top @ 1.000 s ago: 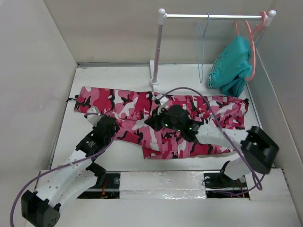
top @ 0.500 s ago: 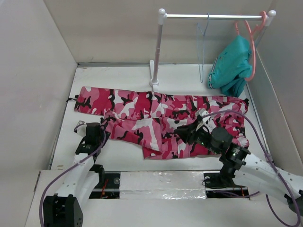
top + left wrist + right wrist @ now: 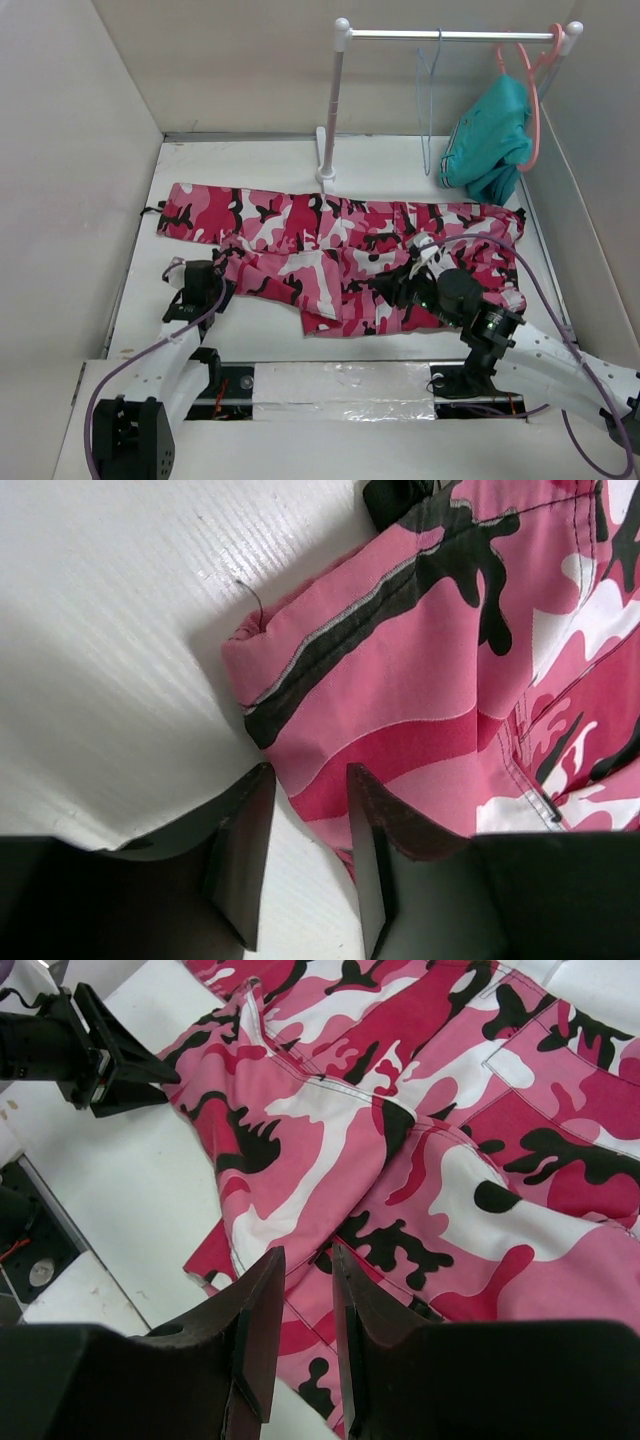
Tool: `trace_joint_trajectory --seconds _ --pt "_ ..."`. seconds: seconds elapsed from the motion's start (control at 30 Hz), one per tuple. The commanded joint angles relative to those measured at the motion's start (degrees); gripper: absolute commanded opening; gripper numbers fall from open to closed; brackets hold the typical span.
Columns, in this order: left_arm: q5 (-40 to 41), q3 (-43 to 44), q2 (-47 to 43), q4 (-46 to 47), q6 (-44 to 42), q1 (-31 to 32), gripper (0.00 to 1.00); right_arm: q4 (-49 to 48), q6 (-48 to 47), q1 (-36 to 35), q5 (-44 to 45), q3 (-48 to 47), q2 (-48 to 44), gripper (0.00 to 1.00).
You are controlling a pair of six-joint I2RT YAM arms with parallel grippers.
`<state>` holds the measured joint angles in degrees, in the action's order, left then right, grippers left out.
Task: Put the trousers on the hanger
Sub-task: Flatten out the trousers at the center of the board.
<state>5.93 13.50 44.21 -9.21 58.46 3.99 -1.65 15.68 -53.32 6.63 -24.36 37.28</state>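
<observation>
The trousers [image 3: 340,245], in pink, white and black camouflage, lie across the table with one leg folded over. They also show in the left wrist view [image 3: 430,680] and the right wrist view [image 3: 420,1110]. The pale-blue hanger [image 3: 430,105] hangs empty on the rail at the back. My left gripper [image 3: 220,287] is open and empty at the trousers' left lower hem, its fingertips [image 3: 262,780] on either side of the cloth edge. My right gripper [image 3: 387,289] is open and empty, hovering over the middle of the trousers; its jaws stand a narrow gap apart in the right wrist view [image 3: 306,1255].
A white clothes rack [image 3: 331,110] stands at the back of the table. A coral-pink hanger [image 3: 533,90] on its rail carries a teal garment [image 3: 490,130]. Beige walls close in on the left, back and right. The left gripper also shows in the right wrist view [image 3: 120,1060].
Both arms have moved. The left gripper moved down to the left hem; the right gripper swung right and toward the near edge. The trousers lie unchanged.
</observation>
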Motion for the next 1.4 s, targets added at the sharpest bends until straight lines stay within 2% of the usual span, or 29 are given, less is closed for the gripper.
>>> trace_joint_trajectory --seconds 0.0,0.03,0.1,0.13,0.17,0.27,0.37,0.43,0.5,0.67,0.7,0.77,0.8,0.87,0.9,1.0,1.13,1.27,1.3,1.37 --pt "-0.1 -0.3 3.3 2.2 1.0 -0.5 0.32 -2.9 0.6 0.1 0.6 -0.2 0.2 0.31" --pt "0.6 -0.1 5.8 3.0 0.9 -0.5 0.23 -2.7 0.7 0.6 0.6 -0.4 0.2 0.31" --pt "1.9 -0.1 7.4 4.3 0.0 -0.5 0.15 -1.1 0.7 0.6 1.1 -1.0 -0.4 0.31" --pt "3.4 0.4 7.7 4.7 -0.2 -0.5 0.04 -0.4 0.8 0.6 2.1 -1.1 -0.7 0.31" --pt "3.4 0.4 7.3 4.6 -0.4 -0.5 0.0 0.4 1.0 1.1 2.1 -1.1 -1.1 0.31" --pt "4.5 2.9 2.2 4.0 -2.7 -0.5 0.0 3.8 2.9 1.7 5.1 -0.6 -2.9 0.3" --pt "6.1 8.3 -3.8 0.2 -5.7 -0.5 0.0 7.4 6.2 2.8 8.7 0.2 -4.8 0.23" --pt "6.4 13.2 -7.5 -2.9 -7.2 -0.5 0.0 10.2 8.7 3.5 11.5 1.3 -5.8 0.09" --pt "6.5 19.1 -9.5 -4.7 -11.3 -0.5 0.0 13.9 13.0 5.7 14.1 1.9 -7.4 0.0" --pt "7.2 31.5 -11.9 -9.4 -19.2 -0.5 0.0 24.4 20.1 10.5 19.4 0.5 -10.6 0.0" --pt "7.1 35.2 -11.5 -10.2 -21.6 -0.5 0.0 29.2 21.5 12.1 22.6 -0.2 -11.9 0.0" --pt "6.2 37.6 -11.3 -11.4 -23.9 -0.5 0.0 32.7 26.7 13.7 27.6 -0.3 -13.5 0.01" --pt "5.7 39.0 -11.6 -11.7 -24.6 -0.5 0.0 33.1 27.5 15.5 29.2 -0.1 -15.3 0.15" --pt "5.2 39.3 -13.5 -11.8 -26.7 -0.5 0.0 33.7 29.5 17.2 29.9 -0.2 -16.4 0.3" --pt "5.5 39.3 -14.3 -11.7 -27.7 -0.5 0.0 33.2 29.6 18.8 32.2 0.1 -16.7 0.49" --pt "6.5 40.4 -17.3 -11.5 -29.4 0.3 0.0 36.1 34.4 22.3 38.6 -0.2 -14.6 0.7" --pt "8.5 42.6 -19.2 -11.6 -30.3 3.3 0.0 37.5 36.7 29.8 41.5 -1.7 -8.8 0.71" --pt "8.8 44.1 -20.1 -9.9 -32.4 6.8 0.0 40.5 36.9 42.9 37.9 -6.7 -0.1 0.69" --pt "8.3 44.8 -19.5 -10.0 -32.7 7.7 0.0 41.0 36.8 47.4 38.1 -7.2 0.2 0.68" --pt "7.9 44.8 -20.0 -9.2 -33.1 10.1 0.0 41.0 36.9 51.8 38.5 -6.6 1.0 0.67"
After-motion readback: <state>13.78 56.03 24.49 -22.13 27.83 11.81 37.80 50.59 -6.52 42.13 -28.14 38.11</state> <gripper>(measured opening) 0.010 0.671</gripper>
